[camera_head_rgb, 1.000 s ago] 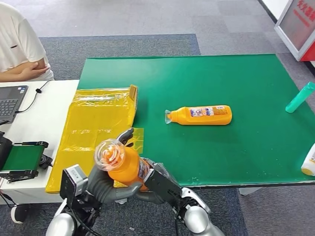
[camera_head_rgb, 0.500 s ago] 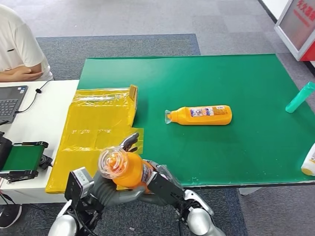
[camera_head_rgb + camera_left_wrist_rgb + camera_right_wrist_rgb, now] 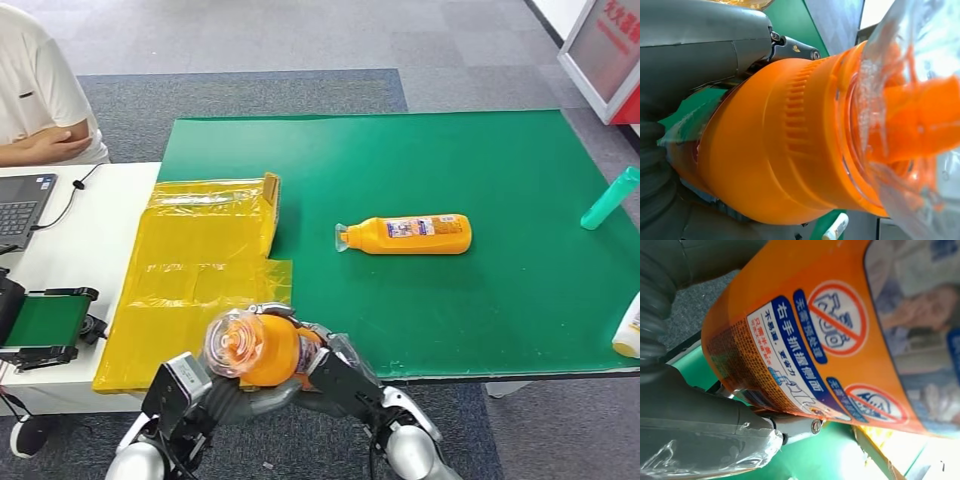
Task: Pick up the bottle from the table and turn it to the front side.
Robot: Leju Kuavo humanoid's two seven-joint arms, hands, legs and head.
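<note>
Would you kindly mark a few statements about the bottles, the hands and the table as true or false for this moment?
1. Both hands hold an orange bottle at the table's near edge. True: left hand, right hand.
2. A second orange bottle stands upright on the green mat. False: it lies on its side.
3. The held bottle's cap is clear. True.
4. The yellow bags lie at the mat's right end. False: the left end.

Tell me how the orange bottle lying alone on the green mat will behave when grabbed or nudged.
The orange bottle lies on its side on the green mat, so a nudge would probably roll it. Its plastic body looks stiff and glossy, perhaps slippery. Its weight cannot be judged.
</note>
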